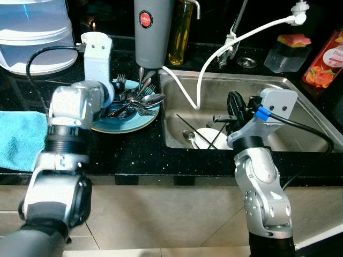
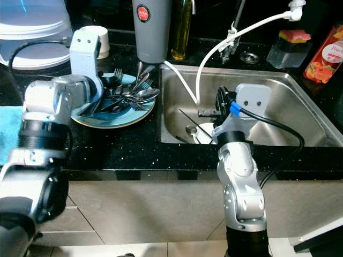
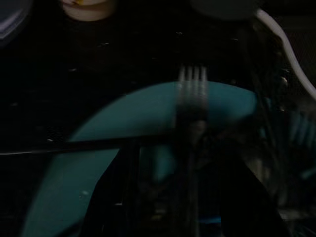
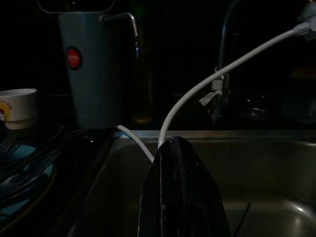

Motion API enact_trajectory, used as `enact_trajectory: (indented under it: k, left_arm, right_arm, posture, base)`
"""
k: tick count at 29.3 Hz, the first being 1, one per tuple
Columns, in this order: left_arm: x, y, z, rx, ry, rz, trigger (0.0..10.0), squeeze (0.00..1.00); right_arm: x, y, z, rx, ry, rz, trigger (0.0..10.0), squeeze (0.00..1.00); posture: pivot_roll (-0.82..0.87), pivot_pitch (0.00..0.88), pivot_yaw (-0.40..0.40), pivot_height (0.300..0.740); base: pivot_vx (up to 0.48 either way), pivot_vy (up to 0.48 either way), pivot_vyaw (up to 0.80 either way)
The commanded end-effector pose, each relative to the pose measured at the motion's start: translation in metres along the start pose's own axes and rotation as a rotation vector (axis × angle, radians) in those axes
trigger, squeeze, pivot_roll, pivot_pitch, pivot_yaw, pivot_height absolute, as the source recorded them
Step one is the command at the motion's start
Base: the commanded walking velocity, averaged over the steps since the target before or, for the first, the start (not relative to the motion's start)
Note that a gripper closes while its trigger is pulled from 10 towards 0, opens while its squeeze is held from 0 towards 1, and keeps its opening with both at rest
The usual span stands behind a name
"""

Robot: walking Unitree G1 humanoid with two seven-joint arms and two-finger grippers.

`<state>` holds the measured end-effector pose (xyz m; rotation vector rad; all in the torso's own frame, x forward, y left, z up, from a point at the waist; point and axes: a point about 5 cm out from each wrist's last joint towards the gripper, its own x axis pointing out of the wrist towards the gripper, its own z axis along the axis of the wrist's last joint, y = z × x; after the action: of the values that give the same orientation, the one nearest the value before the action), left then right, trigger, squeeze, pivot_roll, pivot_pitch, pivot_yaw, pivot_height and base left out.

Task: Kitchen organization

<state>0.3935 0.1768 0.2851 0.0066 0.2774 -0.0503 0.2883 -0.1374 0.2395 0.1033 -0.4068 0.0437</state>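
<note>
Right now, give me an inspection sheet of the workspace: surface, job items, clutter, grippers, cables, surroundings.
Surface: black speckled counter with a steel sink set in it.
Job's things: blue plate left of the sink, piled with forks and spoons; white dish and chopsticks in the basin.
Clutter: grey canister, oil bottle, white cup, blue towel, red packet.
Grippers: left gripper down in the cutlery, a fork between its fingers; right gripper over the basin, fingers together.
Cables: white hose running into the sink; black cables on both arms.
Surroundings: tiled floor, cabinet front below.
</note>
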Motion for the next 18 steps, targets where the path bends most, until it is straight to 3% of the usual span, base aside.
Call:
enact_trajectory:
  k: [1,4,5,6,7,8,10,11,14,15,16,17,18]
  left_arm:
    - [0.004,0.004,0.001,-0.01,0.011,-0.002,10.0,0.0]
    - [0.006,0.006,-0.003,-0.021,0.033,-0.003,9.6,0.0]
    - [0.008,0.006,-0.008,-0.031,0.055,-0.012,7.8,0.0]
    - [0.009,0.005,-0.011,-0.038,0.069,-0.02,7.8,0.0]
    - [0.01,0.003,-0.017,-0.044,0.097,-0.038,6.6,0.0]
    - [0.01,0.002,-0.019,-0.049,0.105,-0.05,7.1,0.0]
    - [0.011,0.0,-0.019,-0.051,0.109,-0.062,7.1,0.0]
    - [0.011,-0.001,-0.018,-0.045,0.102,-0.064,5.7,0.0]
    - [0.012,0.0,-0.013,-0.028,0.068,-0.05,5.6,0.0]
    - [0.011,0.0,-0.008,-0.018,0.041,-0.042,5.0,0.0]
    - [0.009,-0.001,0.002,-0.015,-0.013,-0.046,5.7,0.0]
    - [0.009,-0.003,0.004,-0.017,-0.02,-0.056,5.7,0.0]
    - [0.008,-0.005,0.007,-0.014,-0.028,-0.078,8.0,0.0]
  right_arm:
    - [0.0,0.0,-0.001,0.0,0.0,0.001,10.0,0.0]
    - [0.0,0.0,0.0,-0.001,-0.001,0.001,10.0,0.0]
    - [-0.001,0.0,0.0,-0.002,-0.002,0.0,10.0,0.0]
    - [-0.001,0.0,0.0,-0.002,-0.002,-0.001,10.0,0.0]
    - [-0.001,-0.001,0.0,-0.003,-0.002,-0.001,10.0,0.0]
    - [-0.002,-0.001,0.001,-0.003,-0.001,-0.001,10.0,0.0]
    - [-0.002,-0.001,0.001,-0.004,-0.001,-0.001,10.0,0.0]
    - [-0.002,-0.001,0.001,-0.005,0.0,0.0,10.0,0.0]
    - [-0.002,-0.001,0.001,-0.006,-0.001,0.001,10.0,0.0]
    - [-0.002,-0.001,0.001,-0.006,-0.001,0.001,10.0,0.0]
    - [-0.001,-0.001,0.001,-0.006,-0.002,0.001,10.0,0.0]
    - [-0.001,-0.001,0.001,-0.006,-0.002,0.001,10.0,0.0]
    - [-0.001,-0.001,0.001,-0.006,-0.002,0.002,10.0,0.0]
  posture:
    - [0.23,0.05,-0.068,0.74]
    - [0.22,0.05,-0.066,0.74]
    - [0.22,0.05,-0.065,0.74]
    - [0.22,0.05,-0.065,0.74]
    - [0.22,0.051,-0.065,0.74]
    - [0.22,0.051,-0.066,0.74]
    - [0.22,0.051,-0.066,0.74]
    - [0.22,0.051,-0.066,0.74]
    - [0.22,0.05,-0.068,0.74]
    - [0.22,0.05,-0.069,0.74]
    - [0.22,0.052,-0.069,0.74]
    - [0.22,0.052,-0.069,0.74]
    - [0.22,0.053,-0.07,0.74]
  base:
    - [0.0,0.0,0.0]
    - [0.0,0.0,0.0]
    - [0.0,0.0,0.0]
    - [0.0,0.0,0.0]
    - [0.0,0.0,0.0]
    - [0.0,0.0,0.0]
    - [0.0,0.0,0.0]
    - [0.0,0.0,0.0]
    - [0.0,0.0,0.0]
    - [0.0,0.0,0.0]
    - [0.0,0.0,0.0]
    - [0.0,0.0,0.0]
    - [0.0,0.0,0.0]
